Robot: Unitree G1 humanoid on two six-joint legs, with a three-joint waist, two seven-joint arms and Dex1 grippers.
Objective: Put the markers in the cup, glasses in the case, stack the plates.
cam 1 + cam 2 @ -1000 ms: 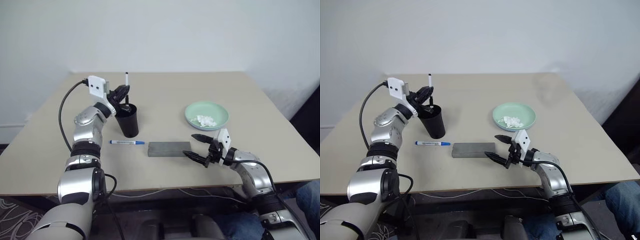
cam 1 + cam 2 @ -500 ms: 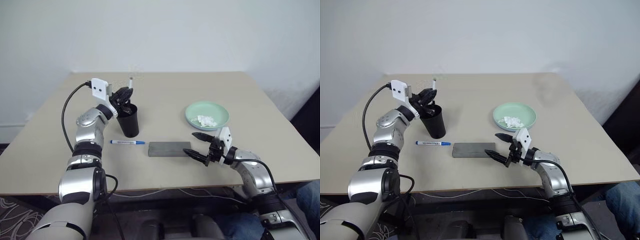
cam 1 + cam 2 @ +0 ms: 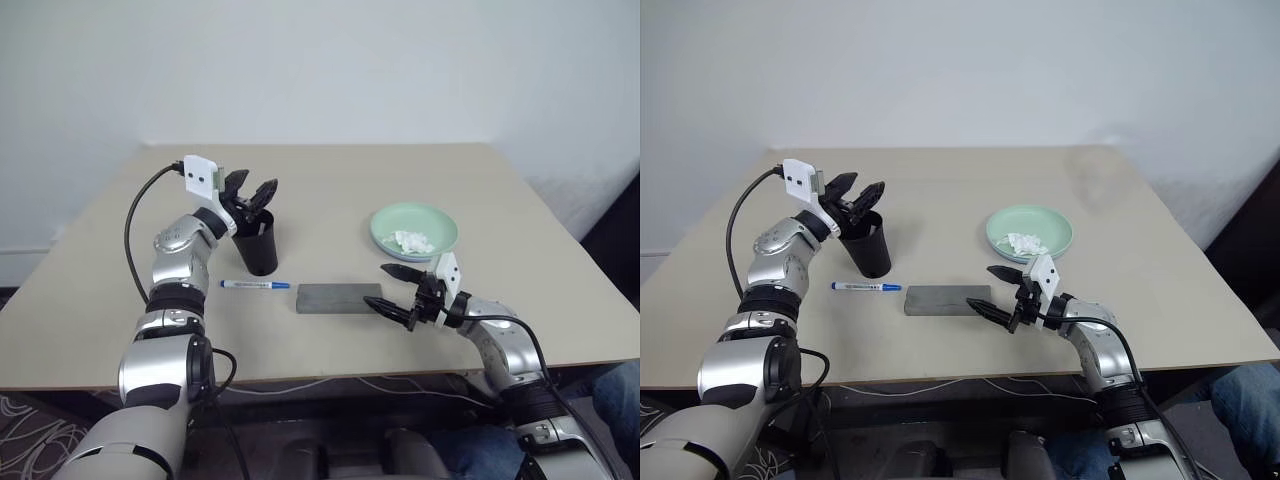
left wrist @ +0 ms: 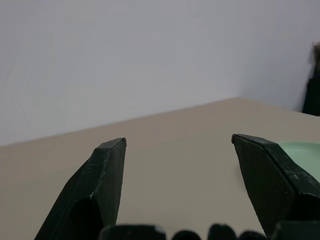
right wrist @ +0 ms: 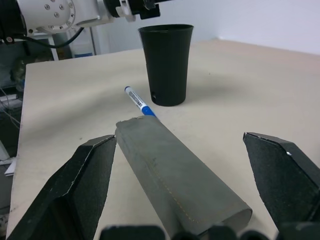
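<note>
My left gripper (image 3: 255,187) stands open just above the rim of the black cup (image 3: 259,246), with nothing between its fingers. A white marker with a blue cap (image 3: 255,285) lies on the table in front of the cup. To its right rests the grey case (image 3: 338,297), lid down. My right gripper (image 3: 378,286) is open at the case's right end, level with the table and apart from it; in the right wrist view the case (image 5: 175,175) lies between its fingers. A mint green plate (image 3: 432,222) sits at the back right. The glasses are out of view.
A crumpled white tissue (image 3: 412,241) lies in the green plate. The beige table (image 3: 330,180) has free room behind the cup and along its left side. A white wall stands behind the far edge.
My left gripper has opened over the cup, and the marker it held upright above the rim has dropped out of sight. The right arm has kept still.
</note>
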